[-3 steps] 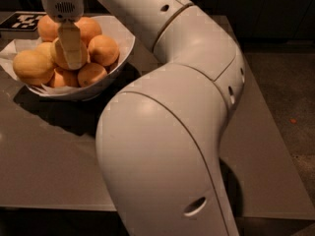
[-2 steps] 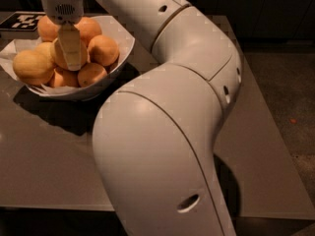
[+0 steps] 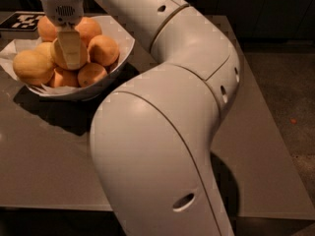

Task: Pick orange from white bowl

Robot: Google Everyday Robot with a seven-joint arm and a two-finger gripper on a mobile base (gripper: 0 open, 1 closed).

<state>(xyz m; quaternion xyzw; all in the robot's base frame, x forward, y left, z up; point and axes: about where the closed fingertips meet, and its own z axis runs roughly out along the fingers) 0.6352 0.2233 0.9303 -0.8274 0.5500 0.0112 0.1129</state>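
The white bowl [image 3: 123,43] stands at the back left of the table, lined with white paper and full of orange fruits. My gripper [image 3: 70,50] reaches straight down into the middle of the pile. It sits right against a large, pale, round orange [image 3: 53,54], which it partly hides. A similarly pale, more oval fruit [image 3: 33,67] lies at the bowl's left edge. Smaller, deeper-orange fruits [image 3: 103,49] lie around them. I cannot tell whether the orange is gripped.
My own white arm [image 3: 162,132] fills the middle and right of the view and hides much of the brown table [image 3: 44,156]. A black-and-white marker tag [image 3: 22,21] lies behind the bowl at the far left. The floor [image 3: 285,107] lies to the right.
The gripper stays at the same spot in the bowl. The arm's lower link has shifted slightly to the left. The fruits have not moved.
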